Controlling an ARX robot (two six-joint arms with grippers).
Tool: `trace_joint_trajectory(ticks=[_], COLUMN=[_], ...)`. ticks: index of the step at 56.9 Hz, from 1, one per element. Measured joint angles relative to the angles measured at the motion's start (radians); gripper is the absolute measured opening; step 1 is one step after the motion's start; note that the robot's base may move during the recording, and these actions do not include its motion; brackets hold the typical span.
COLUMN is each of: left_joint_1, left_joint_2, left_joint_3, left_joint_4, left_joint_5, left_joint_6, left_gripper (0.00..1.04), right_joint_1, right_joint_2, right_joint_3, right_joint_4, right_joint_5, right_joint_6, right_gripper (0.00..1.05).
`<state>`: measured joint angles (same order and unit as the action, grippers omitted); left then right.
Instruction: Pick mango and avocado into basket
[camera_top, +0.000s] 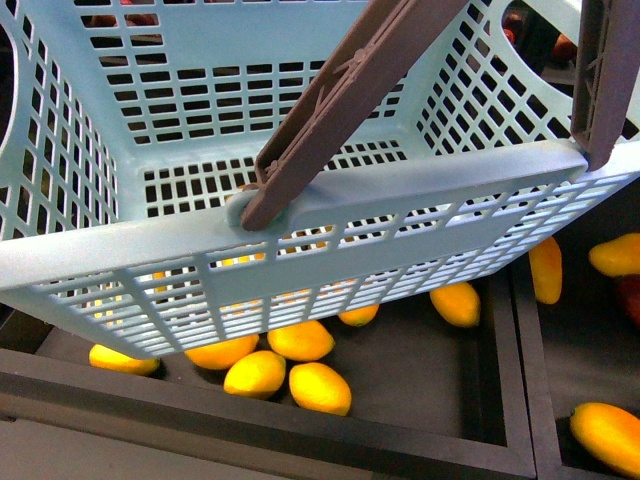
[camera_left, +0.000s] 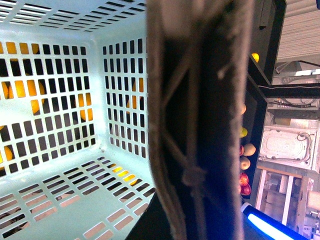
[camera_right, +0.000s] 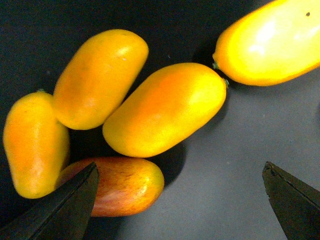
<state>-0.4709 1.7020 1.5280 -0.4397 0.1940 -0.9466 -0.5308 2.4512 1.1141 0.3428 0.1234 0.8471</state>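
Dark bench (camera_top: 420, 400), yellow fruits (camera_top: 300, 340) 6 o'clock under basket (camera_top: 420, 190). Right pincer (camera_right: 180, 167) spread; shift onto plain-yellow mango (camera_right: 272, 42), straddle short axis, clear neighbours (camera_right: 165, 107). Left pincer unseen, can't tell.

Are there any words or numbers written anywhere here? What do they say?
None to read.
The basket, its handle and the yellow fruit carry no words or numbers.
The white machine in the left wrist view's background is too blurred to tell.
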Motion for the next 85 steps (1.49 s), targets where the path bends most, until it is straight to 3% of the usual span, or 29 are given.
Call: trace_joint_trajectory(ticks=[85], left_joint_1=[0.0], left_joint_2=[0.0], left_joint_3=[0.0], left_joint_4=[0.0], left_joint_5=[0.0], left_joint_6=[0.0], left_gripper=[0.05], right_joint_1=[0.026], right_joint_2=[0.309], right_joint_3=[0.408], right_joint_4=[-0.144], right_joint_5=[0.068], right_joint_6=[0.163], right_gripper=[0.97])
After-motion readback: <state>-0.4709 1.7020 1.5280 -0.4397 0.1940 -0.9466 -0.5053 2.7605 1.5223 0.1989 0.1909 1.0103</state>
